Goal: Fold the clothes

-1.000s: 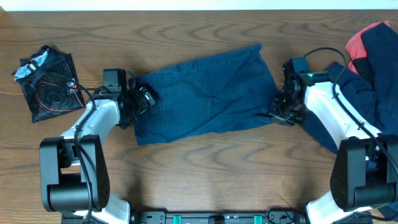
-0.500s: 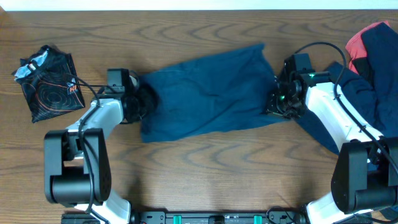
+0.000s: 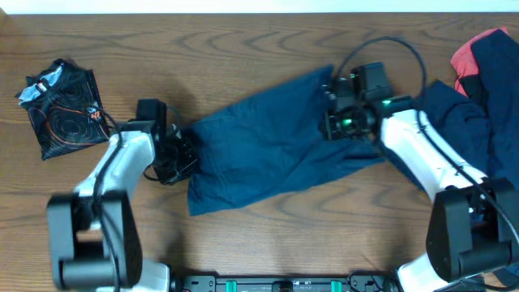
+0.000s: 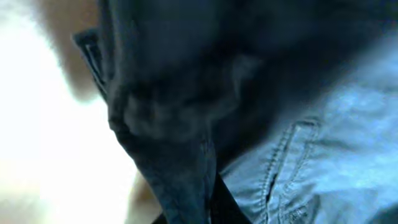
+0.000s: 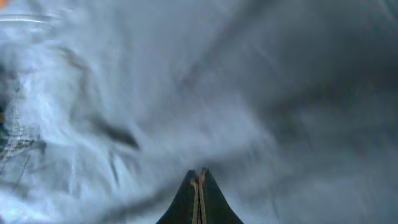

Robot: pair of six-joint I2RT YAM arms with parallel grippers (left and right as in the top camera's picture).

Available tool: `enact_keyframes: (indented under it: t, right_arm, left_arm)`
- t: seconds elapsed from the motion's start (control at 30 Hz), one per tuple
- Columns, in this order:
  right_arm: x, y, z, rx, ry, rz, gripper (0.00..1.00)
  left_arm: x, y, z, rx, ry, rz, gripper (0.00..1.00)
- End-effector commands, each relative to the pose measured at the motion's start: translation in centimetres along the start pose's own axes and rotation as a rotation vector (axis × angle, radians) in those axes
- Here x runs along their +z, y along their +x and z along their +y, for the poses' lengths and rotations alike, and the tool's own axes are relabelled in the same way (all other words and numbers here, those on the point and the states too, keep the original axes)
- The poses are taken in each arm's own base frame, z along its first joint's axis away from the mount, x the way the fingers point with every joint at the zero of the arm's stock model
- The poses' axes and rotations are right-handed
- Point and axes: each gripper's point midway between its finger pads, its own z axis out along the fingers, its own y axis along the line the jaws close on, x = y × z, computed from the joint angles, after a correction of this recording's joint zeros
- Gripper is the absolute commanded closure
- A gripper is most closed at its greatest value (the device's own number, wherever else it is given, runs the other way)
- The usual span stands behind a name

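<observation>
From where I stand, the navy shorts [image 3: 259, 146] lie slantwise across the middle of the wooden table [image 3: 268, 243], their low end toward the near left and their high end toward the far right. There are 2 arms on them, 1 at each end.

The left gripper [image 3: 182, 152] sits right at the shorts' left edge, where the cloth bunches up. Its wrist camera is filled with blurred dark folds and a stitched seam of the paler-looking denim [image 4: 323, 155], and the fabric covers the jaws, which are closed.

The right gripper [image 3: 331, 122] is at the far right end of the shorts, over the cloth. In its own camera the 2 fingers are pressed tight together (only a thin pale line shows between them), their tips [image 5: 199, 177] above the rumpled fabric [image 5: 186, 93], pinching nothing.

Off to the far left lies a small black line-printed piece [image 3: 61, 105], well apart from the shorts. At the right edge a navy pile [image 3: 495, 89] is heaped with a red piece [image 3: 469, 55] showing at its top.
</observation>
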Motion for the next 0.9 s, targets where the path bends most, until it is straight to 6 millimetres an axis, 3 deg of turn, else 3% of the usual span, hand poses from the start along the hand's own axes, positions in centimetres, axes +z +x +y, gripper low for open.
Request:
enact_keyframes:
  t: [0.0,0.1,0.37,0.5,0.6,0.7,0.87]
  right_arm:
    - [1.6,0.1,3.7,-0.134,-0.061,0.013,0.99]
    - [3.7,2.0,5.7,-0.157,-0.095,0.087,0.99]
    - [10.3,9.5,12.6,-0.234,-0.208,0.315,0.99]
    - [13.2,11.3,15.8,-0.289,-0.246,0.314,0.99]
    - [14.2,11.4,17.7,-0.319,-0.270,0.279,0.98]
    - [14.1,10.5,17.8,-0.342,-0.225,0.238,0.94]
    - [10.2,6.0,15.5,-0.292,-0.117,0.147,0.88]
  left_arm:
    - [-4.6,-0.9,-2.3,0.100,0.053,-0.123,0.94]
    - [-7.3,-1.0,-3.5,0.132,0.091,-0.201,0.94]
    - [-14.5,-1.7,-7.0,0.193,0.198,-0.403,0.94]
    - [-16.5,-1.2,-8.7,0.224,0.273,-0.414,0.94]
    - [-16.7,-1.1,-8.9,0.228,0.283,-0.415,0.94]
    - [-16.6,-1.1,-8.9,0.227,0.281,-0.412,0.94]
    - [-16.6,-1.1,-8.8,0.227,0.277,-0.414,0.94]
